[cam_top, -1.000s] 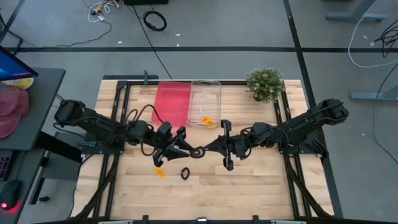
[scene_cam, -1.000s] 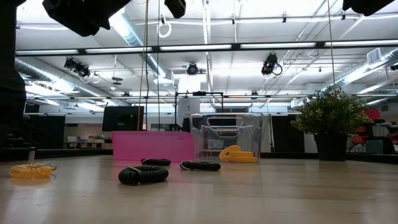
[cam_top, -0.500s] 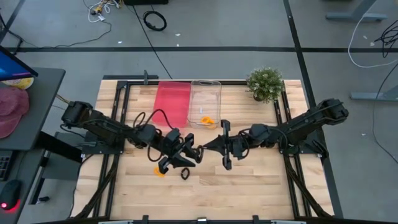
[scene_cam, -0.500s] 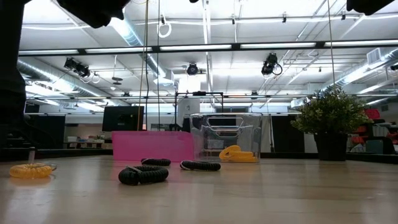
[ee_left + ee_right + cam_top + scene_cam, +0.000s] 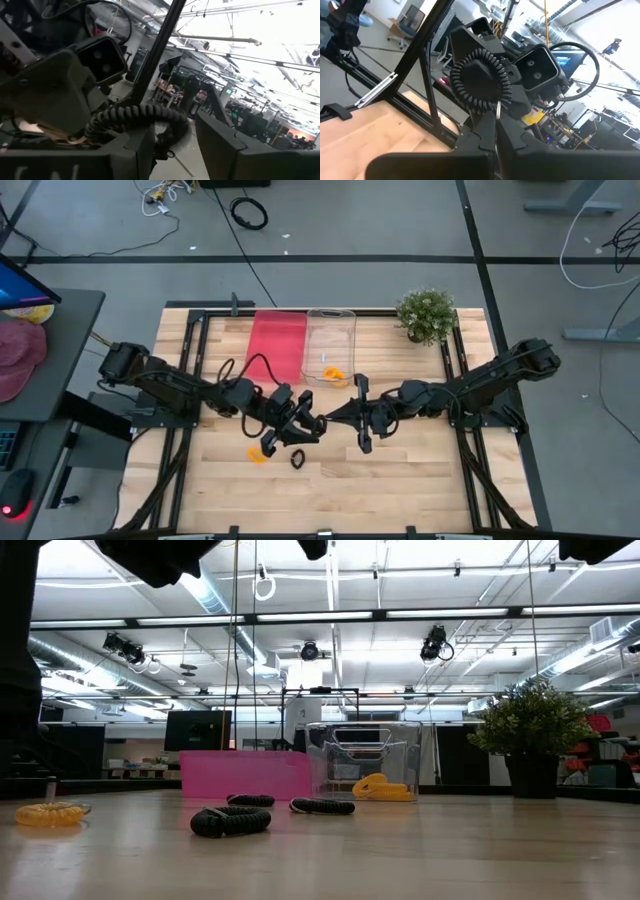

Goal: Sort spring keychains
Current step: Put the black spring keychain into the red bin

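A black spring keychain hangs in the air between my two grippers, above the table's middle. My right gripper is shut on it, coming from the table's right. My left gripper faces it from the left and is open. In the left wrist view the coil arches over one finger, and the other finger stands apart. On the table lie an orange keychain and a black one. Another orange one lies in the clear bin. My right gripper pinches a thin metal piece at the black coil's edge between its shut fingers, level, from the table's right. The coil stands lifted clear beyond the fingertips. My left gripper has one finger within the coil's arch; I cannot tell whether it touches.
A red bin and the clear bin stand side by side at the table's far edge, and a potted plant stands at the far right corner. The low view shows more black coils on the wood. Bare wood lies along the near edge.
My left gripper has moved toward the table's right and a little toward the near edge, turning as it closed in on the black keychain held by my right gripper. The right gripper and the keychain have stayed where they were.
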`<state>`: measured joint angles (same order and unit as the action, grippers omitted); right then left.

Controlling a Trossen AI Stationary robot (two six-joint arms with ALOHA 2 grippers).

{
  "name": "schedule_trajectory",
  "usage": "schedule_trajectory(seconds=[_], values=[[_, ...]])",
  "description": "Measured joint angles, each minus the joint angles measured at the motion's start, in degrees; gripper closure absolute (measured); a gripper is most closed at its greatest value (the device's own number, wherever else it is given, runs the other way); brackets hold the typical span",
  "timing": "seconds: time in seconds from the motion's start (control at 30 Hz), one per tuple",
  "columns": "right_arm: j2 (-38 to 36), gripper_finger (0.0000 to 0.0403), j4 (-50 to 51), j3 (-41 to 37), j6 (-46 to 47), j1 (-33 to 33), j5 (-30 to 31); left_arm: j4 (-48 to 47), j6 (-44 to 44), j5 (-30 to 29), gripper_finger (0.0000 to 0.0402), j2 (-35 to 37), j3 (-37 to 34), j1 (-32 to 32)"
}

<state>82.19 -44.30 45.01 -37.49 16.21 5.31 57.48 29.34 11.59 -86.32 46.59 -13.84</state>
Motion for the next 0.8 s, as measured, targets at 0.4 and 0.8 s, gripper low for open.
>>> schedule_trajectory(seconds=[0.4, 0.8], values=[[0.00, 0.0403, 0.77, -0.03, -0.77, 0.00, -0.03, -2.51, -0.02, -0.22, 0.0267, 0.02, -0.02, 0.93], [0.00, 0.0378, 0.62, -0.04, 1.20, 0.02, 0.07, -4.02, -3.49, 3.03, 0.0384, 0.02, -0.04, 1.20]])
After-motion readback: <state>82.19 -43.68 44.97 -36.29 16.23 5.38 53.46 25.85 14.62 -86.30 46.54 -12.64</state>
